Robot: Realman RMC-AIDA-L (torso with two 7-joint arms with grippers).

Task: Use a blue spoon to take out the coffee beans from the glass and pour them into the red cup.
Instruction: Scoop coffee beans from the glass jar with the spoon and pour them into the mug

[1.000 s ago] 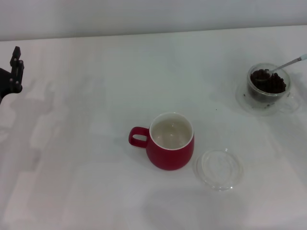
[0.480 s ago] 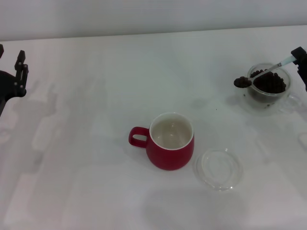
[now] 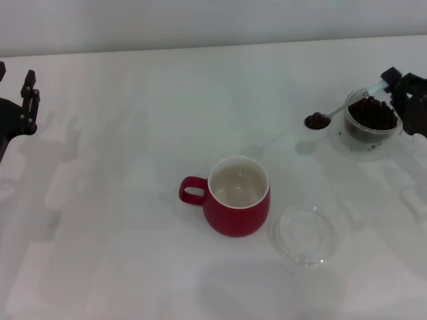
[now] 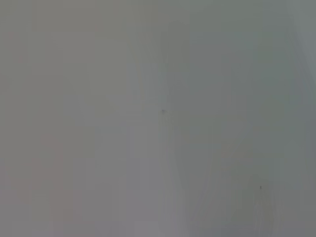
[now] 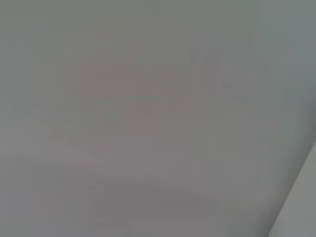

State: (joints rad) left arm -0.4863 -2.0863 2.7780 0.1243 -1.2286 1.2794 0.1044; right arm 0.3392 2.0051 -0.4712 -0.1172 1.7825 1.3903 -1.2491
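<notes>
In the head view my right gripper (image 3: 390, 85) is at the far right, shut on the pale blue handle of the blue spoon (image 3: 337, 111). The spoon's bowl carries a small heap of coffee beans (image 3: 316, 121) and hangs left of the glass (image 3: 369, 122), above the table. The glass holds more dark beans (image 3: 371, 112) and stands on a clear dish. The red cup (image 3: 237, 196) stands at the table's middle, white inside, its handle to the left, well to the left and nearer than the spoon. My left gripper (image 3: 20, 107) is parked at the far left edge.
A flat shallow clear glass dish (image 3: 303, 235) lies just right of the red cup. The white table (image 3: 133, 167) runs to a back edge near the wall. Both wrist views show only a plain grey surface.
My right gripper has come into view and moved left. It lifted the loaded spoon out of the glass and carried it leftward toward the red cup. The left arm barely moved.
</notes>
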